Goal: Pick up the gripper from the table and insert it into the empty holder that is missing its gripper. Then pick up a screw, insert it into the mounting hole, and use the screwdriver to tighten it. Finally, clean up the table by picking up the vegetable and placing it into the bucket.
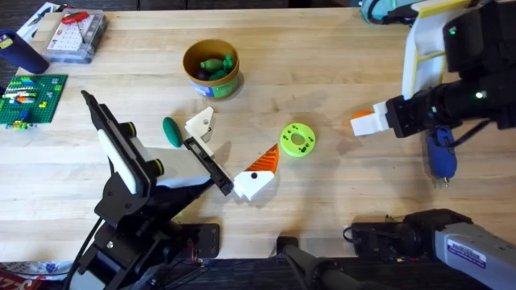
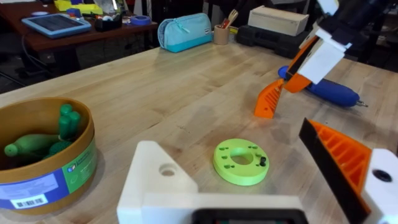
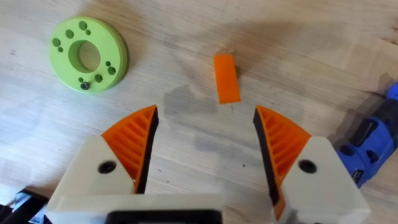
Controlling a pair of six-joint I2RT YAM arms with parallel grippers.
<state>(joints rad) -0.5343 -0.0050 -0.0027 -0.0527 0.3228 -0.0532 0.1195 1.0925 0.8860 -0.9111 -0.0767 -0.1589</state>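
Note:
My right gripper [image 1: 363, 125] [image 3: 205, 118] hangs open just above the table [image 1: 322, 48], its orange ribbed pads [image 3: 134, 146] spread wide. Below the gap lies a small orange wedge [image 3: 226, 78] [image 2: 268, 102], the part of the loose gripper that shows. The blue screwdriver [image 1: 441, 153] [image 3: 373, 140] lies beside it. My left gripper [image 1: 238, 138] [image 2: 249, 193] is open, with one orange finger [image 2: 339, 155] and opposite it a bare white holder [image 2: 158, 180]. The dark-green vegetable [image 1: 171, 131] lies beside that holder. The ochre bucket [image 1: 230, 80] [image 2: 62, 177] holds green toy vegetables.
A yellow-green disc [image 1: 297, 140] [image 2: 240, 162] [image 3: 88, 55] with holes lies between the two grippers, a small dark bit on its rim. A green brick plate [image 1: 32, 97], a parts box [image 1: 76, 36] and a dark navy object [image 1: 20, 52] sit far left.

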